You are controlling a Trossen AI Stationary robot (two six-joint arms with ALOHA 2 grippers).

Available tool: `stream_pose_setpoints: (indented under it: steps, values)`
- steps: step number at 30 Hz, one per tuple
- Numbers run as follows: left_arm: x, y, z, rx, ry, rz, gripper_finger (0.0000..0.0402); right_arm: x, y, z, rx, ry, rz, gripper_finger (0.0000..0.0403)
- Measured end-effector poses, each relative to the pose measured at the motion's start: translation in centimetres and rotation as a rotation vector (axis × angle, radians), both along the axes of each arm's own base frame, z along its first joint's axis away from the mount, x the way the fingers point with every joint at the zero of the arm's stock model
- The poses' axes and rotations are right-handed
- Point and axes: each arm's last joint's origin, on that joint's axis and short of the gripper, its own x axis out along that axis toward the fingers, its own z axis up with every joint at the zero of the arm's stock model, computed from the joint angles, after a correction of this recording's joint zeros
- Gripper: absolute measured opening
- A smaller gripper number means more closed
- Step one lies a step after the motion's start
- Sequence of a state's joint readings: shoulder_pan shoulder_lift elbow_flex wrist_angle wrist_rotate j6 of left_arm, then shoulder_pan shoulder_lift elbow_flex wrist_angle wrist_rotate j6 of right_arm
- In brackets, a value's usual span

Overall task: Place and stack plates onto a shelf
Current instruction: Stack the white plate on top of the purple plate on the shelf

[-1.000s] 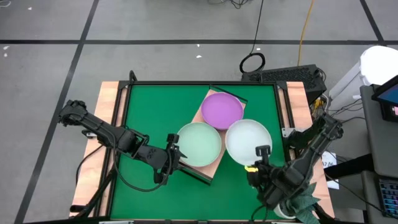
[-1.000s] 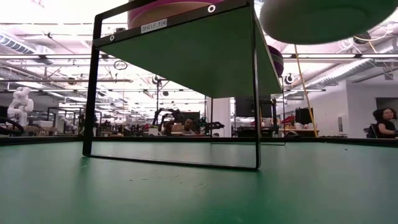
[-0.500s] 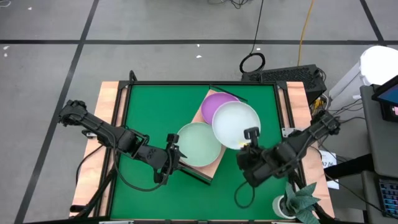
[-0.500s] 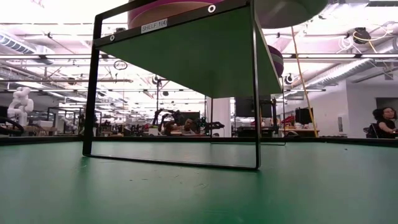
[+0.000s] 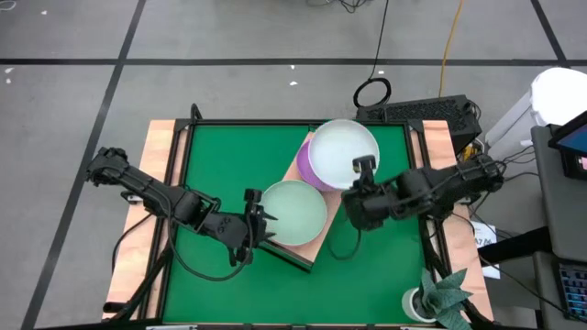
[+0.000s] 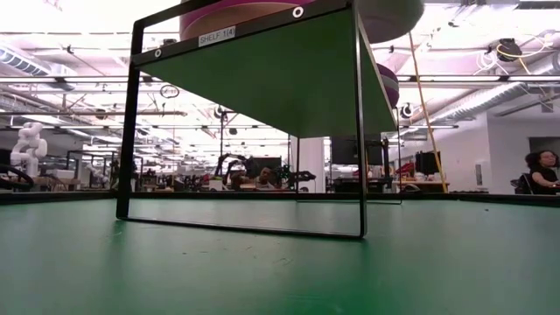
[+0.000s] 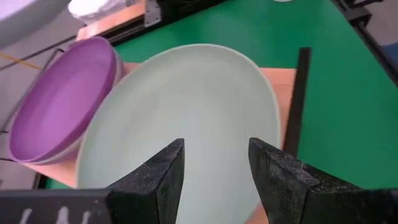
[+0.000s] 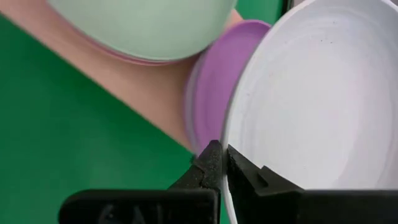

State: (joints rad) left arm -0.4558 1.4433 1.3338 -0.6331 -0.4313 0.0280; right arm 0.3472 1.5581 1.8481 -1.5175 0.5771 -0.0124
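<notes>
The shelf (image 5: 310, 240), a light wooden board on a thin dark frame, stands slantwise on the green mat. A pale mint plate (image 5: 293, 211) lies on its near end and a purple plate (image 5: 304, 167) on its far end. My right gripper (image 5: 360, 174) is shut on a whitish plate (image 5: 341, 156), which hangs over the purple plate and covers most of it. My left gripper (image 5: 260, 220) is open at the mint plate's (image 7: 186, 106) left rim, with its fingers (image 7: 165, 171) spread above that rim. In the low view the whitish plate's underside (image 6: 394, 13) shows above the shelf top. My right gripper pinches the whitish plate's rim (image 8: 225, 140) between its two shut fingers, on the side of the plate toward the table's near right. The fingers slant down from that side. The plate is lifted clear above the purple plate (image 8: 211, 93), its hollow side up.
The green mat (image 5: 220, 156) lies bare to the shelf's left and near right. A dark box with cables (image 5: 431, 112) sits past the far right corner, and a small plant (image 5: 445, 298) at the near right. In the low view a person (image 6: 542, 171) sits far off in the room.
My right gripper has carried the whitish plate from the table's near right toward the far edge and leftward, rising a little. The plate was beside the shelf and now hangs over the purple plate. The gripper has stayed shut on the rim.
</notes>
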Motion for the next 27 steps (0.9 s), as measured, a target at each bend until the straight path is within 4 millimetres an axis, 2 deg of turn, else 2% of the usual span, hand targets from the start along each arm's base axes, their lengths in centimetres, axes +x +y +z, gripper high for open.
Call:
stream_pose_setpoints:
  steps: [9,18,22,27]
  values:
    - [0.3,0.7,0.0,-0.010,-0.005,0.045,0.0184,2.2,-3.9,-0.6,0.026,0.018,0.058,0.0000]
    - [0.3,0.7,0.0,-0.026,-0.006,0.058,0.0184,3.4,-7.0,-4.2,0.091,0.108,0.062,0.0000]
    - [0.3,0.7,0.0,-0.033,-0.003,0.065,0.0184,3.8,-7.6,-5.1,0.096,0.097,0.046,0.0000]
    - [0.2,0.7,-0.1,-0.041,0.006,0.075,0.0184,4.0,-7.4,-5.4,0.163,0.092,0.085,0.0000]
